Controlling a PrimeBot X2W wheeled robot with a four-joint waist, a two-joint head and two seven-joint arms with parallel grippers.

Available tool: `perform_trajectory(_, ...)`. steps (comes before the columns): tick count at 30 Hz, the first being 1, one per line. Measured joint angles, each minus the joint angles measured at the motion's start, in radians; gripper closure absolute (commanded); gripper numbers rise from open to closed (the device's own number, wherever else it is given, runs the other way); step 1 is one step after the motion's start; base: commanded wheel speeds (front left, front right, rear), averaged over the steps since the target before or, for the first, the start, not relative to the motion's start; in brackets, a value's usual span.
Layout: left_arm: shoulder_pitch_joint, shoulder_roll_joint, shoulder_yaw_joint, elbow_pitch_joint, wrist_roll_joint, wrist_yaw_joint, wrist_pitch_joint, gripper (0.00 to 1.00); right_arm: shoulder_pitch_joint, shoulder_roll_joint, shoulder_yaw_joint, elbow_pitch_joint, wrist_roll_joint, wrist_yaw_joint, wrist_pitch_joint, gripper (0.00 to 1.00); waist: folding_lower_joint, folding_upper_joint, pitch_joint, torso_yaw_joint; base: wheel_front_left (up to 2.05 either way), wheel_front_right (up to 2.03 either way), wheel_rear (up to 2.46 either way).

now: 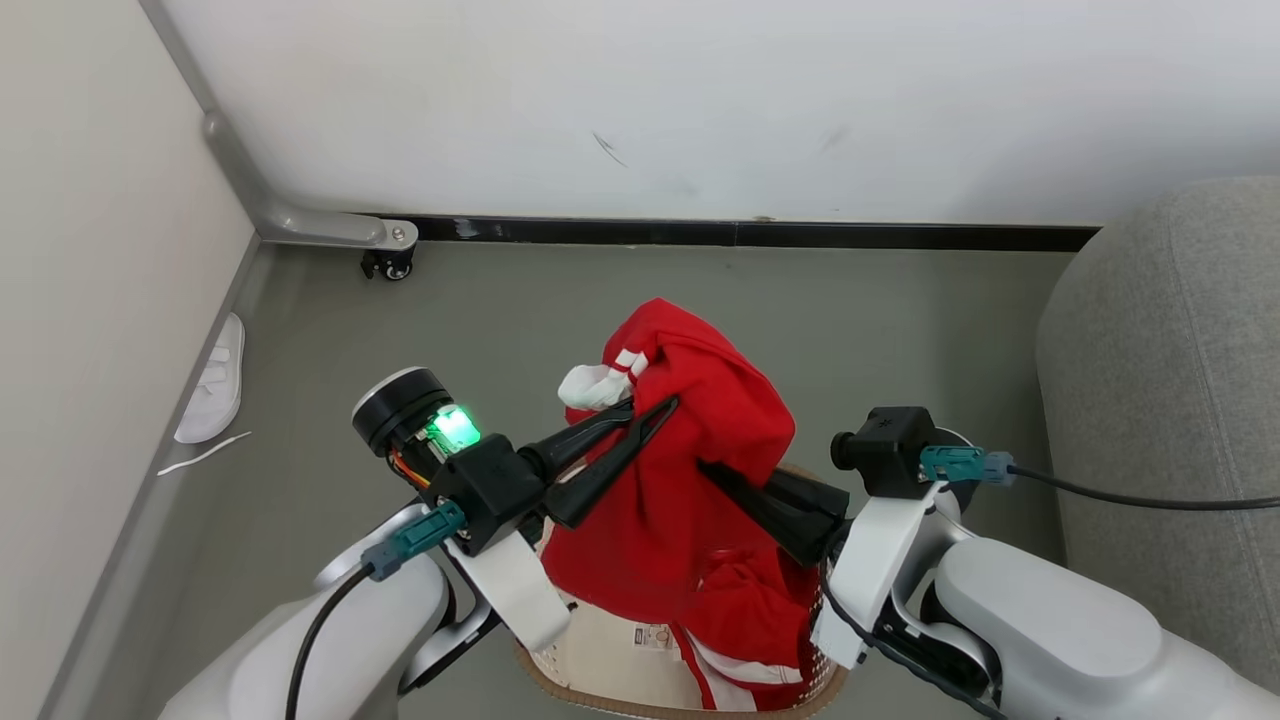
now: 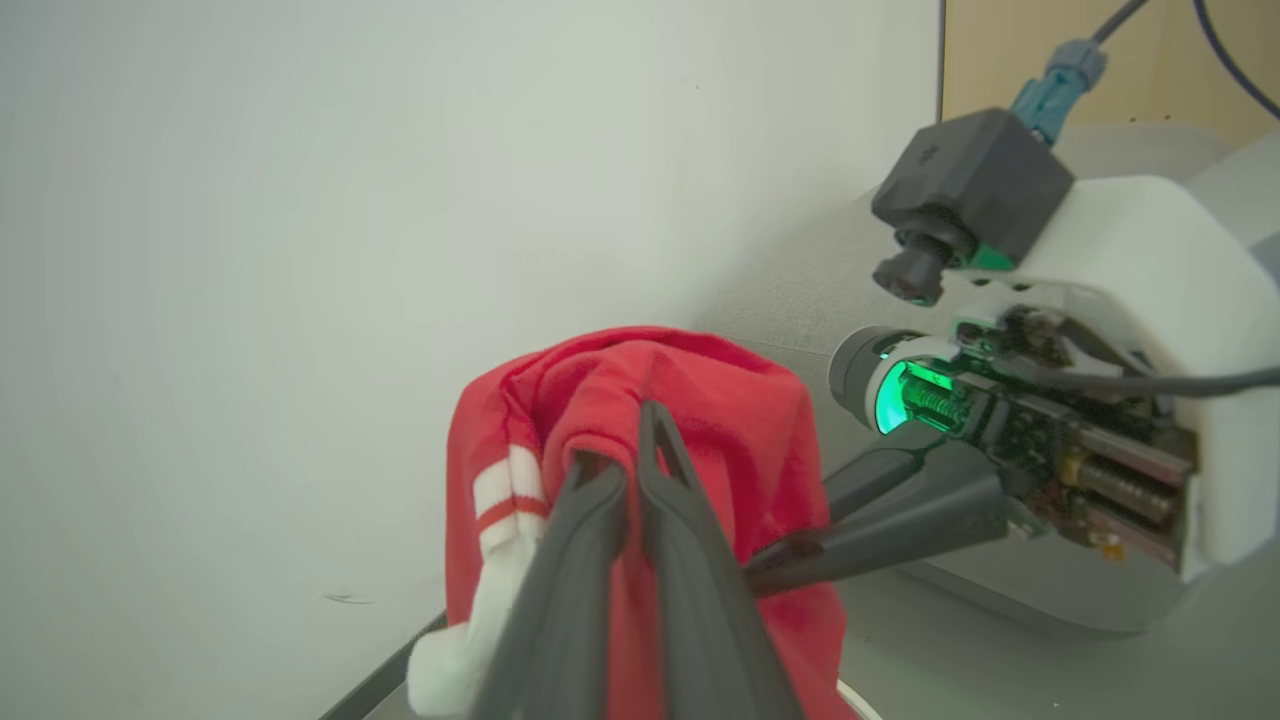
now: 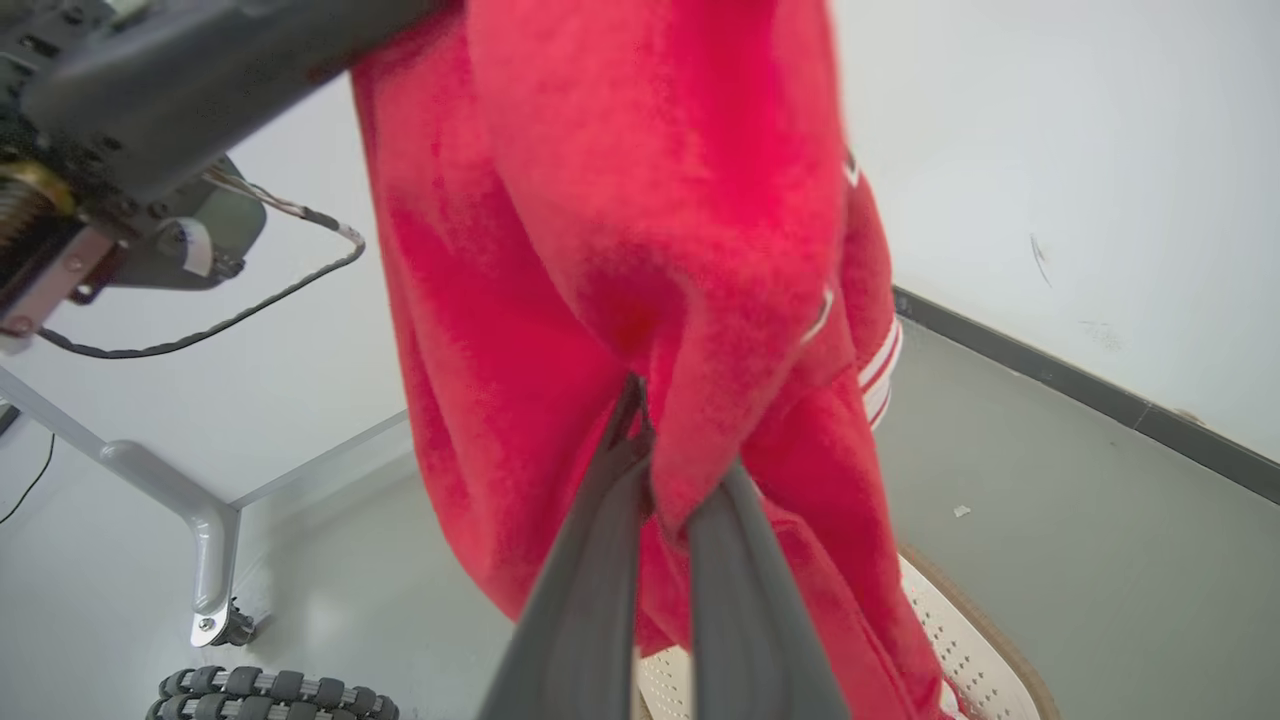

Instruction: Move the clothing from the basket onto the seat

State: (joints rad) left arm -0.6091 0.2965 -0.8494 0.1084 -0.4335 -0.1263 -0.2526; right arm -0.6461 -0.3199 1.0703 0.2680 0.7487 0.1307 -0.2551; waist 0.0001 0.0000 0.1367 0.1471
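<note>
Red clothing (image 1: 700,400), striped in white, is held raised above the basket (image 1: 590,690), with its lower folds hanging down into it. A fold near the top is pinched between the pressed-together jaws of the left gripper (image 1: 652,405); a lower fold is clamped between the closed jaws of the right gripper (image 1: 715,472). The grey seat (image 1: 1170,400) is seen at the robot's right, well apart from the garment.
</note>
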Motion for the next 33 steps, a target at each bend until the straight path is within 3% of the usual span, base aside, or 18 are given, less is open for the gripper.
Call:
perform_trajectory(5, 0.0, 0.001, 0.019, 0.008, -0.015, 0.0, 0.0, 1.0, 0.0, -0.001, -0.018, 0.0, 0.0, 0.0, 0.0, 1.0, 0.0, 0.0, 0.0, -0.008, 0.0, 0.0, 0.0)
perform_trajectory(9, 0.0, 0.003, 0.026, 0.014, -0.023, 0.0, 0.0, 0.69, 0.001, -0.002, -0.028, 0.0, 0.0, 0.0, 0.0, 1.0, 0.0, 0.0, 0.0, -0.014, 0.0, 0.0, 0.0)
perform_trajectory(10, 0.0, 0.003, 0.027, 0.016, -0.024, 0.0, 0.0, 0.69, 0.001, -0.003, -0.034, 0.0, -0.001, 0.0, 0.0, 1.0, 0.0, 0.0, -0.001, -0.016, 0.0, 0.0, 0.0)
perform_trajectory(11, 0.0, 0.003, 0.028, 0.018, -0.024, 0.0, 0.0, 0.58, 0.002, -0.004, -0.044, 0.0, -0.003, 0.0, 0.0, 1.0, 0.0, 0.0, -0.001, -0.018, 0.0, 0.0, 0.0)
perform_trajectory(13, 0.0, 0.004, 0.028, 0.02, -0.024, 0.0, 0.0, 0.07, 0.002, -0.006, -0.07, -0.002, -0.012, 0.0, 0.0, 1.0, -0.0001, 0.0, -0.002, -0.022, 0.0, 0.0, 0.0)
perform_trajectory(14, 0.0, 0.004, 0.029, 0.021, -0.024, 0.0, 0.0, 0.0, 0.002, -0.007, -0.083, -0.003, -0.016, 0.0, 0.0, 1.0, 0.0, 0.0, -0.003, -0.024, 0.0, 0.0, 0.0)
perform_trajectory(33, 0.004, 0.019, 0.037, 0.035, -0.033, 0.0, -0.001, 0.0, 0.058, -0.033, -0.218, -0.028, -0.073, 0.0, 0.0, 1.0, 0.0, 0.0, -0.013, -0.077, 0.0, 0.0, 0.0)
